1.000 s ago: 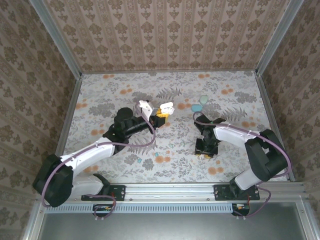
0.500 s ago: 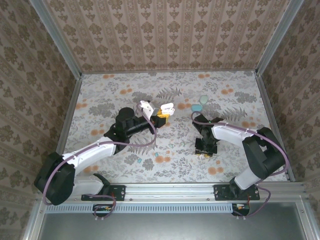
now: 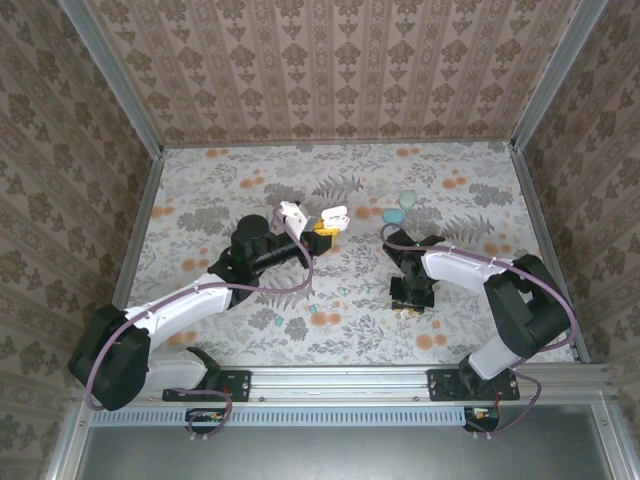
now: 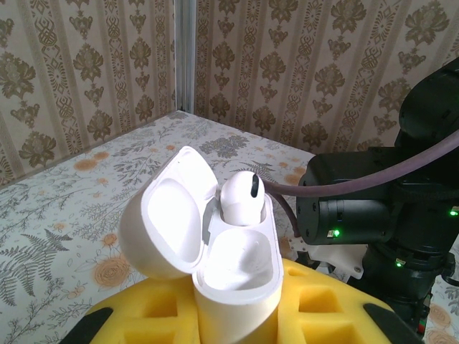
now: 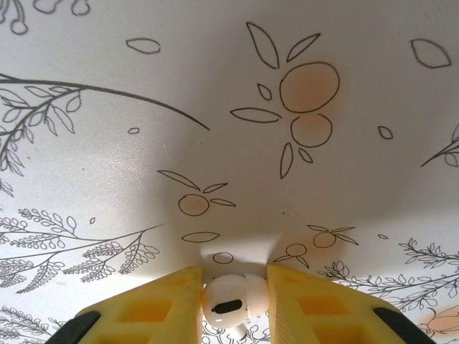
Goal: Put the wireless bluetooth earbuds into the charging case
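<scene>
Right end effector narrowed, earbud between pads; left holds case.

Earbud stem cut off at btm edge (case base too).

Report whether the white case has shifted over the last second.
No. In the top view the white case keeps the same gap to the teal item lying on the table to its right, and it stays level with it.
</scene>
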Available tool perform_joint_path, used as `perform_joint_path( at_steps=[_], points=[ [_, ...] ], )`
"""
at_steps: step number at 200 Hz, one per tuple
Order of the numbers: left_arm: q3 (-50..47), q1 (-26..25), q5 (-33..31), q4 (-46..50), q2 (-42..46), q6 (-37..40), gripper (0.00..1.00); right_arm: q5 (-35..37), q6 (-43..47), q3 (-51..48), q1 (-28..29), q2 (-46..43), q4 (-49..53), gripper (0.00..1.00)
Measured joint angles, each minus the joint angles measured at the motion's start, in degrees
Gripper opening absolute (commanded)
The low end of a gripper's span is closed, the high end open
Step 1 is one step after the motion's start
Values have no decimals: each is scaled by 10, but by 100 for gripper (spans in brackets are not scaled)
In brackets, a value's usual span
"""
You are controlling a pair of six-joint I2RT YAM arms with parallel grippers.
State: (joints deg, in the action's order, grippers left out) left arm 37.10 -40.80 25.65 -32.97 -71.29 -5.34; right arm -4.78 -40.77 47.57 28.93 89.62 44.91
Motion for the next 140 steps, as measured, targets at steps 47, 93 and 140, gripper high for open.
perform_joint_path(
  at_steps=[47, 93, 140],
  points=[
    [0, 0, -2, 0, 0, 0, 21, 14, 0, 19, 1, -45, 12, 29],
    [0, 0, -4, 0, 0, 0, 21, 30, 9, 94, 1, -126, 21, 29],
    [8, 0, -4, 0, -19, 0, 21, 51, 42, 225, 0, -156, 0, 29]
  ],
)
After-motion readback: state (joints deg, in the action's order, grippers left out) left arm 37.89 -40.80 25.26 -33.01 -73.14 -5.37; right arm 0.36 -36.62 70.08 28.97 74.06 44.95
